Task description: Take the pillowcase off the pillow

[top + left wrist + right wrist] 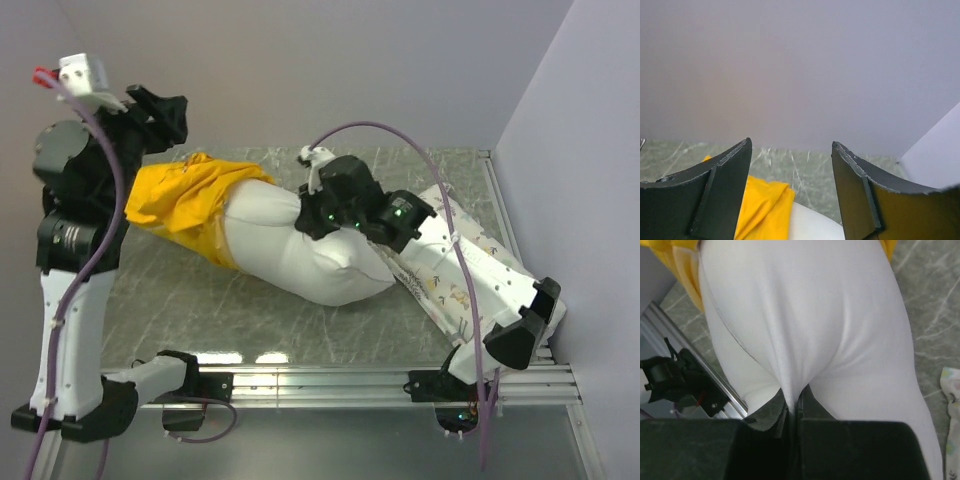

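Note:
The yellow pillowcase [180, 203] is bunched over the left end of the plain white pillow [300, 248], which lies across the middle of the table with most of its length bare. My right gripper [335, 215] is shut on a pinched fold of the pillow [805, 315], with the fabric squeezed between the jaws [795, 396]. My left gripper [165, 112] is open and empty, raised above and behind the pillowcase's left end. In the left wrist view the gripper [791, 143] is spread wide, with the pillowcase [762, 207] and the pillow [812, 225] below.
A white pillow printed with small animals [455, 268] lies at the right under my right arm; its corner shows in the right wrist view [951, 390]. An aluminium rail [330, 378] runs along the near edge. Walls close the back and right sides.

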You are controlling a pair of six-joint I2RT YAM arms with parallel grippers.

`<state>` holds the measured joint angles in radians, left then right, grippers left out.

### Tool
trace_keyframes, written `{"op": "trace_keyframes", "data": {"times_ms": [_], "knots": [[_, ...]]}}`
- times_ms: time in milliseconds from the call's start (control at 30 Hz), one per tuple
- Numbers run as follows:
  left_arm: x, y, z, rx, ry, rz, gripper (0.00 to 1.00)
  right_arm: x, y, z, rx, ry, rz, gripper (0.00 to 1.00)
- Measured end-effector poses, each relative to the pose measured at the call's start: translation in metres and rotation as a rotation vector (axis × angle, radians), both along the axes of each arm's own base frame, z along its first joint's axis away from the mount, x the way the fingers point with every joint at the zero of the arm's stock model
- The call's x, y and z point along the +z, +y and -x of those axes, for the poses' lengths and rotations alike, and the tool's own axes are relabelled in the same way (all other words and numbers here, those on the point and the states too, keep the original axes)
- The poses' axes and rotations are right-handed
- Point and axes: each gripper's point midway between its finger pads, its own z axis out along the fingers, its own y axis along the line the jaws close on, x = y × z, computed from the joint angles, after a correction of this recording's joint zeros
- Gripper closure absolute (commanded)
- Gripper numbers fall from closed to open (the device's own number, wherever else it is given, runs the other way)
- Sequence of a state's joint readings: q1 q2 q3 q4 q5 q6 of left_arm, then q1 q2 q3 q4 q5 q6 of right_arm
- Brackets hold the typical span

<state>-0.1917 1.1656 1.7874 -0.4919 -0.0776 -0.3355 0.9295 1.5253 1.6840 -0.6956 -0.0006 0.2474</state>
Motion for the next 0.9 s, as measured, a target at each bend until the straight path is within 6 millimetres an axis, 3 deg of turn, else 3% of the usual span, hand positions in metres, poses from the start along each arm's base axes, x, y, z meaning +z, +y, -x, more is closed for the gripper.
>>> {"op": "trace_keyframes", "data": {"times_ms": [67,167,267,333,467,500,567,733,767,900], "knots": [[0.010,0.005,0.018,0.007,-0.046,0.020,0.30,-0.019,-0.013,-0.019,-0.033,0.092,-0.041,1.00],[-0.017,0.006,0.017,0.020,-0.006,0.037,0.28,-0.063,-0.028,-0.043,-0.083,0.231,-0.078,1.00],[-0.090,0.003,-0.001,0.030,0.148,0.039,0.27,-0.090,-0.025,-0.056,-0.091,0.332,-0.155,1.00],[-0.160,-0.001,-0.013,0.031,0.302,0.036,0.25,-0.091,-0.020,-0.057,-0.074,0.355,-0.206,1.00],[-0.251,-0.005,-0.009,0.030,0.503,0.035,0.24,-0.087,-0.014,-0.061,-0.052,0.370,-0.261,1.00],[-0.261,-0.005,-0.007,0.031,0.520,0.040,0.23,-0.087,-0.014,-0.062,-0.051,0.380,-0.272,1.00],[-0.270,-0.005,-0.003,0.032,0.532,0.055,0.22,-0.089,-0.015,-0.068,-0.050,0.401,-0.293,1.00],[-0.257,-0.015,-0.001,0.003,0.471,0.083,0.18,-0.089,-0.018,-0.078,-0.048,0.421,-0.333,1.00],[-0.257,-0.018,-0.003,-0.004,0.466,0.084,0.08,-0.088,-0.018,-0.079,-0.047,0.422,-0.338,1.00],[-0.264,-0.027,-0.009,-0.020,0.483,0.076,0.02,-0.088,-0.018,-0.079,-0.044,0.422,-0.343,1.00]]}}
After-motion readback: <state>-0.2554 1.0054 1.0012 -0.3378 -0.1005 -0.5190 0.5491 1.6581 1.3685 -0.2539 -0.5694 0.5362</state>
